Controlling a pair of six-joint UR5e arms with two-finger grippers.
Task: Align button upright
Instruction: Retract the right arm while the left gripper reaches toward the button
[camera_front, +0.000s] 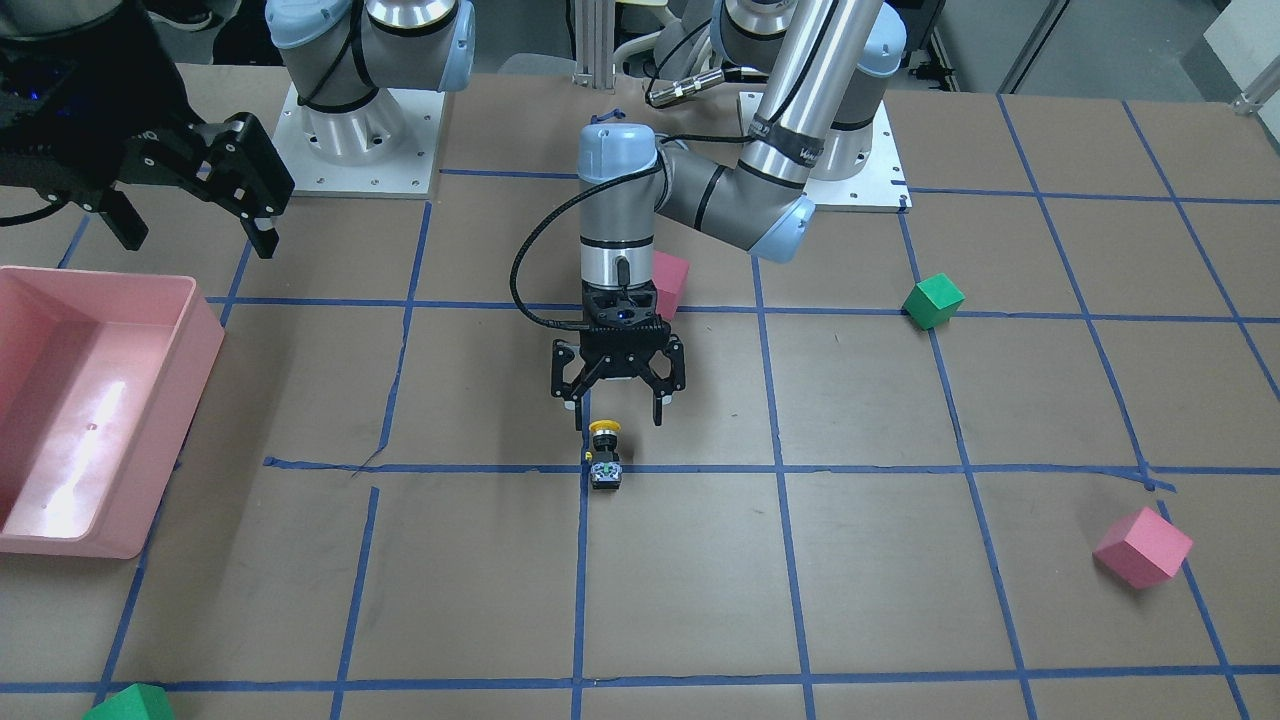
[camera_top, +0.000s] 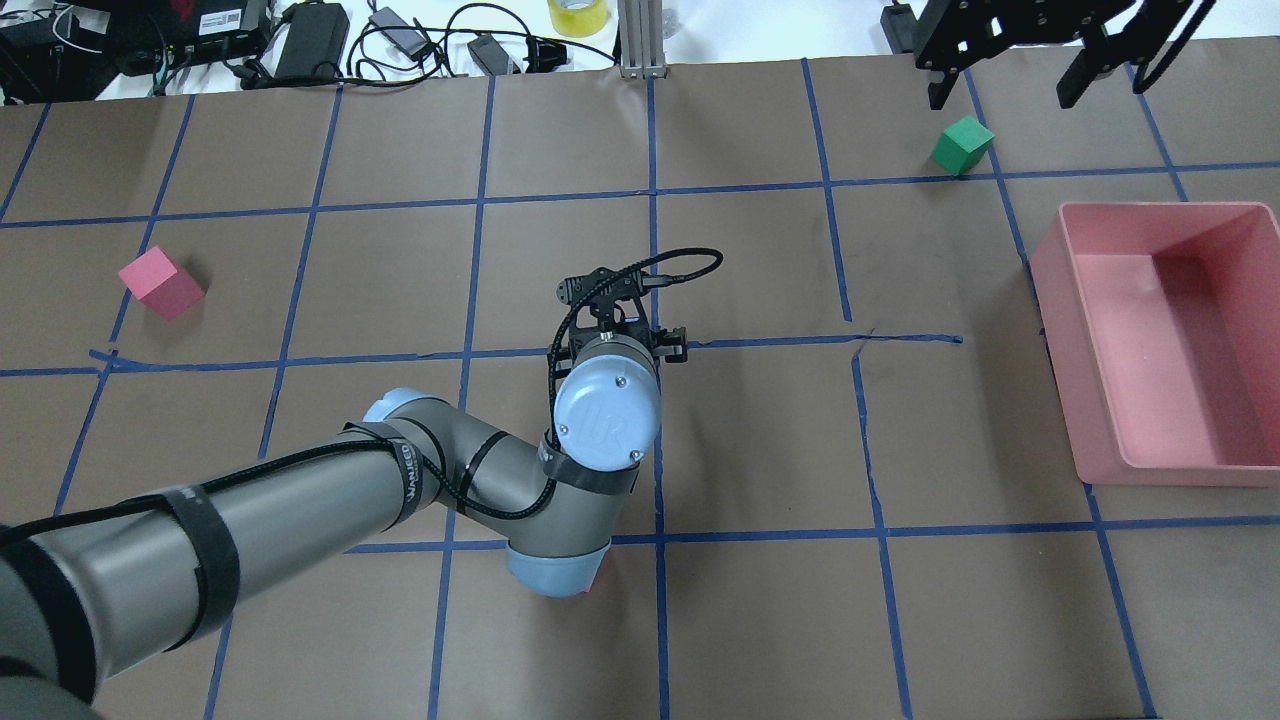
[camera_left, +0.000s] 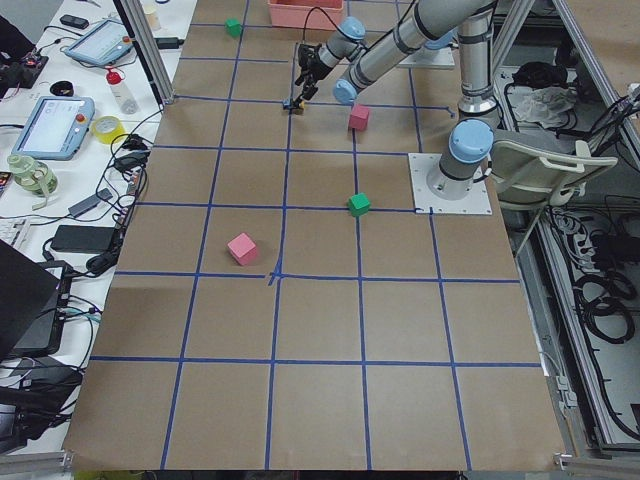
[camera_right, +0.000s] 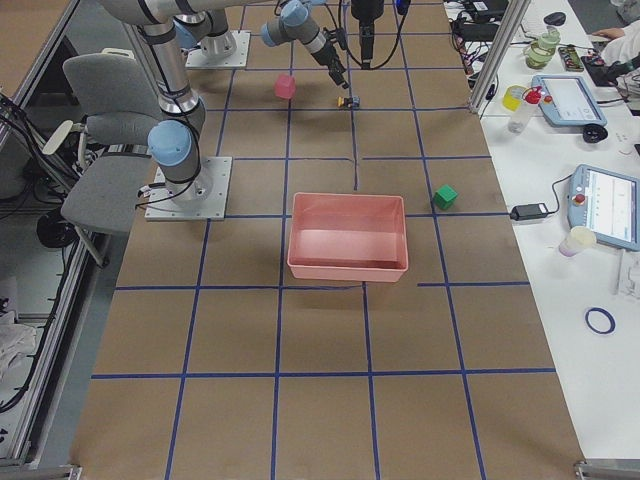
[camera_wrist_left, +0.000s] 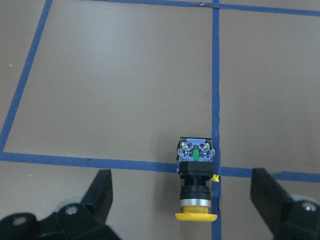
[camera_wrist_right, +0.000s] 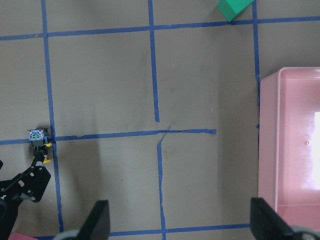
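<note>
The button (camera_front: 604, 455) lies on its side on the brown table, on a blue tape crossing. Its yellow cap points toward the robot and its grey base points away. My left gripper (camera_front: 620, 410) hangs open just above and behind the cap, touching nothing. In the left wrist view the button (camera_wrist_left: 197, 180) lies between the open fingers (camera_wrist_left: 100, 192), cap nearest the camera. My right gripper (camera_front: 197, 238) is open and empty, high above the table. The right wrist view shows the button (camera_wrist_right: 38, 140) far off.
A pink tray (camera_front: 200, 340) stands on my right side, also overhead (camera_top: 1050, 330). A pink cube (camera_front: 668, 280) sits just behind the left wrist. A green cube (camera_front: 933, 300) and another pink cube (camera_front: 1142, 547) lie on my left. Another green cube (camera_front: 130, 705) is at the table's far edge.
</note>
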